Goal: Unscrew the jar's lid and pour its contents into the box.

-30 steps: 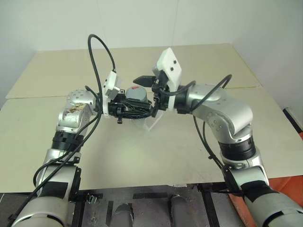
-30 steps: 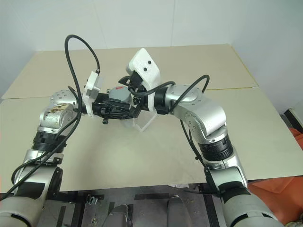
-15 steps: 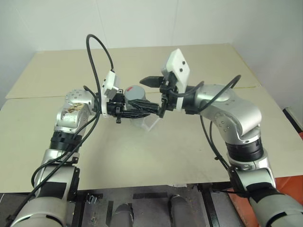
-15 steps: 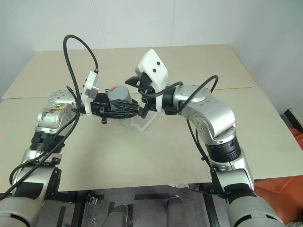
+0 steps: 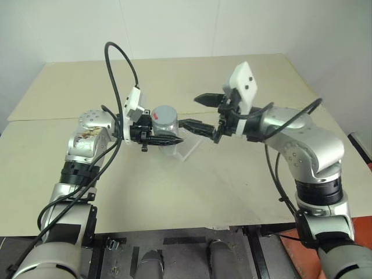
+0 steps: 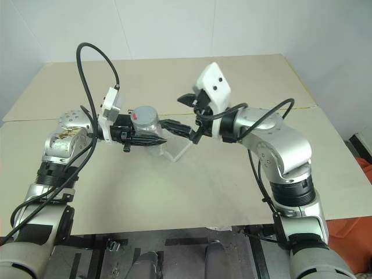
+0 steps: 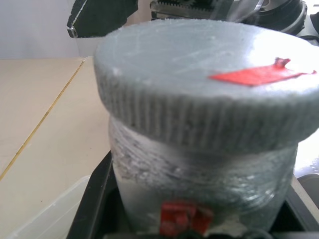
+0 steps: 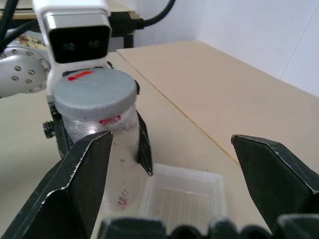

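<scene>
The silvery jar (image 5: 164, 123), grey lid (image 8: 94, 92) on, sat gripped in the left tool (image 5: 170, 139) above the beige counter (image 5: 232, 174); the right tool (image 5: 199, 112) gaped empty.

Right pincer (image 8: 172, 164) spread wide, nothing held. Jar (image 8: 97, 122) with lid (image 8: 94, 94) on, clamped upright by left pincer (image 8: 99, 144). Box (image 8: 184, 196) seen on counter (image 8: 239, 99) below.
</scene>
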You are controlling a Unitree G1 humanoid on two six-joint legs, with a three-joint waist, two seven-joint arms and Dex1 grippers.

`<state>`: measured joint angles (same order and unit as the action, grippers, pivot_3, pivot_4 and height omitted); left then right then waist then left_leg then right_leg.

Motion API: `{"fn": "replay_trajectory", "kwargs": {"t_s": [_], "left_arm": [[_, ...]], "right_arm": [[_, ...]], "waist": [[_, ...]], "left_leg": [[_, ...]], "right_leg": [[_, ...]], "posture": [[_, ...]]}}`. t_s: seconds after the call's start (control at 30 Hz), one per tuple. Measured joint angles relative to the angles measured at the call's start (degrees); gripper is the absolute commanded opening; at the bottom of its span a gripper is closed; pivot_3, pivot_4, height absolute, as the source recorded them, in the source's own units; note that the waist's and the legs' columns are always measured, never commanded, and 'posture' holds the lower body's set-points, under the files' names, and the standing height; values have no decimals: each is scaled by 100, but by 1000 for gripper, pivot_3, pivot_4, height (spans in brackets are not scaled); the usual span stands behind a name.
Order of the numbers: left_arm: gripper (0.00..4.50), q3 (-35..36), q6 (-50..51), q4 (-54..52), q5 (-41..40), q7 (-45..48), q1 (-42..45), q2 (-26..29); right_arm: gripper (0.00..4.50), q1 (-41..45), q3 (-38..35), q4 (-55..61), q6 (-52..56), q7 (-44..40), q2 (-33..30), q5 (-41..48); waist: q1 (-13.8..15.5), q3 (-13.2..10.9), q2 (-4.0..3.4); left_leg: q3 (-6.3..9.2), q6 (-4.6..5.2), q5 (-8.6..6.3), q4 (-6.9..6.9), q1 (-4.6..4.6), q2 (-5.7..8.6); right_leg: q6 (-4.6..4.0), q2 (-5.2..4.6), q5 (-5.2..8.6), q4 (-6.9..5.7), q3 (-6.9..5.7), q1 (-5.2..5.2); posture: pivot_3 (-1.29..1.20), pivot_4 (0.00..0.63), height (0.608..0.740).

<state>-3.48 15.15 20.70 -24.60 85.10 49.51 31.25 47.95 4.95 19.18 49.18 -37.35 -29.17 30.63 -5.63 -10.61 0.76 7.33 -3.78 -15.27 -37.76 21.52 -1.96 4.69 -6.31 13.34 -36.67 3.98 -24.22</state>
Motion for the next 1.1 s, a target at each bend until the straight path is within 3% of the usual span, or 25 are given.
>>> {"fn": "replay_trajectory", "kwargs": {"t_s": [0.27, 0.53, 1.1], "left_arm": [[1909, 0, -24, 6, 3, 14, 0, -13], [1909, -9, -93, 16, 43, 9, -3, -78], [1909, -15, -151, 0, 55, 58, -110, -100]], "right_arm": [[4436, -176, -39, 497, 197, -207, -263, 350], [4436, 232, -27, 768, 696, 216, 157, 664], [4436, 522, 569, 342, 832, 539, 648, 205]], "waist": [[6, 0, 0], [10, 0, 0], [5, 0, 0]], "left_leg": [[1, 0, 0, -1, 0, 0], [1, 0, 0, -1, 1, 0], [2, 0, 0, -1, 0, 0]], "right_leg": [[0, 0, 0, 0, 0, 2], [0, 0, 0, 1, 0, 2], [0, 0, 0, 0, 0, 0]], "posture": [[0, 150, 740], [0, 150, 740], [0, 150, 740]]}}
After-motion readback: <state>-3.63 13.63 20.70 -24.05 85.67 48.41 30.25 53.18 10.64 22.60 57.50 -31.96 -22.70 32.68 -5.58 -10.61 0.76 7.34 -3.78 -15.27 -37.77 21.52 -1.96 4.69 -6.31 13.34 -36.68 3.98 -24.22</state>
